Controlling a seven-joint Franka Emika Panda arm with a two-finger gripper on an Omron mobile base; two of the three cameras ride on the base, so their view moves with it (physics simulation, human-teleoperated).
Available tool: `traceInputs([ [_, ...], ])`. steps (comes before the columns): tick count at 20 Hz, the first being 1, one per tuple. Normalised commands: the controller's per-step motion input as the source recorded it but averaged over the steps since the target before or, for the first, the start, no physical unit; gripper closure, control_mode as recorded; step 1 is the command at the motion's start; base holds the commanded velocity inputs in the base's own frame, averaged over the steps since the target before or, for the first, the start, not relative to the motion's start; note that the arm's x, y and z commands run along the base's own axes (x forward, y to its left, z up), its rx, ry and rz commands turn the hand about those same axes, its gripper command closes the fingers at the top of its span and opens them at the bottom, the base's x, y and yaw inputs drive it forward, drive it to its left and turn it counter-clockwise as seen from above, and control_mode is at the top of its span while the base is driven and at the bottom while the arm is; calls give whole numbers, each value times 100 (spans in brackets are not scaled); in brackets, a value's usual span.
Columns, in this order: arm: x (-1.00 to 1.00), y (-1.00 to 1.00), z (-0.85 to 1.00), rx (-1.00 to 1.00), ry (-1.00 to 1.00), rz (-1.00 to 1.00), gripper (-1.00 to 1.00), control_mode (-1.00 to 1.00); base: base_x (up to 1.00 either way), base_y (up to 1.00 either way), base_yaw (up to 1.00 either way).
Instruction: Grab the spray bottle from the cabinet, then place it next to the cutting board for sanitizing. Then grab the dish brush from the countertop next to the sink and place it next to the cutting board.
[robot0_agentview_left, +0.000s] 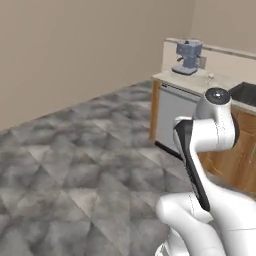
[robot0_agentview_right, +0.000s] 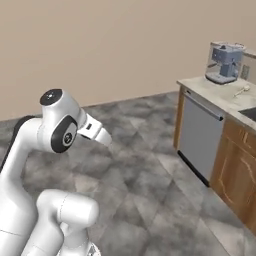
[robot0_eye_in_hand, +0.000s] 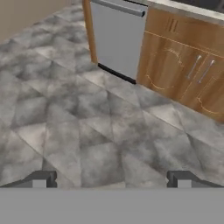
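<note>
sink (robot0_agentview_left: 245, 92): cut off by the left base view's edge at 3 o'clock; only a dark corner shows.
dish brush (robot0_agentview_right: 241, 90): a thin pale sliver on the surface (robot0_agentview_right: 220, 97), too small to make out its head.
base cabinets (robot0_eye_in_hand: 192, 70): cut by the hand view's edge at 3 o'clock.

Rendered home kitchen. A pale marbled countertop (robot0_agentview_right: 220, 95) runs over wooden base units (robot0_eye_in_hand: 183, 70) with grey bar handles; a grey dishwasher front (robot0_agentview_right: 199, 137) sits under the countertop at its end. A blue-grey espresso machine (robot0_agentview_right: 224, 62) stands on the countertop at the back wall, and a dark sink (robot0_agentview_left: 245, 93) is recessed into the countertop beside it. Grey stone-tile floor (robot0_agentview_left: 85, 165) spreads out from the units; plain beige walls (robot0_agentview_right: 110, 45) behind.
</note>
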Motion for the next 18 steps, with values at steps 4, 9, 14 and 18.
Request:
traceInputs([
  [4, 0, 0, 0, 0, 0, 0, -100, 100, 46, 55, -75],
  [9, 0, 0, 0, 0, 0, 0, -100, 100, 48, 24, -70],
  [14, 0, 0, 0, 0, 0, 0, -100, 100, 51, 0, -57],
  [18, 0, 0, 0, 0, 0, 0, -100, 100, 61, 0, -45],
])
